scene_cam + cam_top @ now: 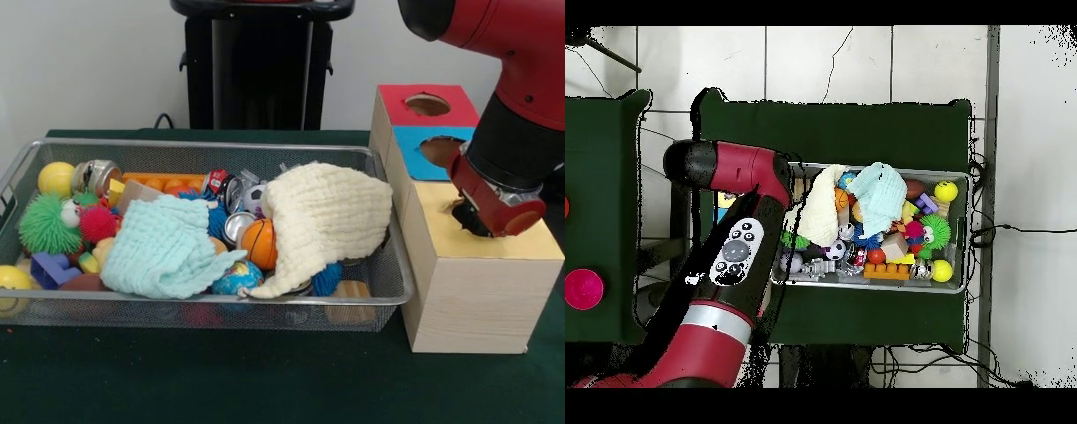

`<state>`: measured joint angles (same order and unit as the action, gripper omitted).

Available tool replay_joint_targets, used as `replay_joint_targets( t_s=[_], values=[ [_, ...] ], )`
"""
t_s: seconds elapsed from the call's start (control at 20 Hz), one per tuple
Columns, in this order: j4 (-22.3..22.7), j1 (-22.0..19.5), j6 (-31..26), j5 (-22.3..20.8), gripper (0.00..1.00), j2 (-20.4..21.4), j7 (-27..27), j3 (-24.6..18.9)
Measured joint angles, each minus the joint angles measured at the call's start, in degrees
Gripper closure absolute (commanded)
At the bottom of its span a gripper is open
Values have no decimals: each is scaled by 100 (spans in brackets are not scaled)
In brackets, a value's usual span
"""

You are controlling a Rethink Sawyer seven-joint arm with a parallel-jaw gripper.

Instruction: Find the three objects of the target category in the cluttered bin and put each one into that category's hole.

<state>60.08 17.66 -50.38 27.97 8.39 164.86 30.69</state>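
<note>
The silver wire-mesh bin (203,146) lies left of the boxes, full of toys; it also shows in the overhead view (957,285). No polka-dot cloth shows in either view. The yellow-topped wooden box (477,283) stands at the bin's right end. My arm comes down over its top, and my gripper (468,216) reaches down through the yellow top, where the wrist hides the hole. The gripper is shut, but I cannot tell whether it holds anything. In the overhead view the arm (750,230) covers the boxes and the gripper.
A cream waffle cloth (327,216) and a mint cloth (163,247) lie on balls, cans and blocks in the bin. The blue-topped box (415,163) and the red-topped box (397,102) stand behind the yellow one. The robot's pedestal (260,66) is at the back.
</note>
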Motion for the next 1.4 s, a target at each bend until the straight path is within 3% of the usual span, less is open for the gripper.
replay_joint_targets(
  t_s=[0.4, 1.05, 1.4],
  values=[
    [-9, -26, -138, -2, 100, 47, 0, 2],
    [-64, -203, -1623, -162, 100, 771, 1, 38],
    [-282, -437, -1802, -199, 100, 1235, 1, 41]
  ],
)
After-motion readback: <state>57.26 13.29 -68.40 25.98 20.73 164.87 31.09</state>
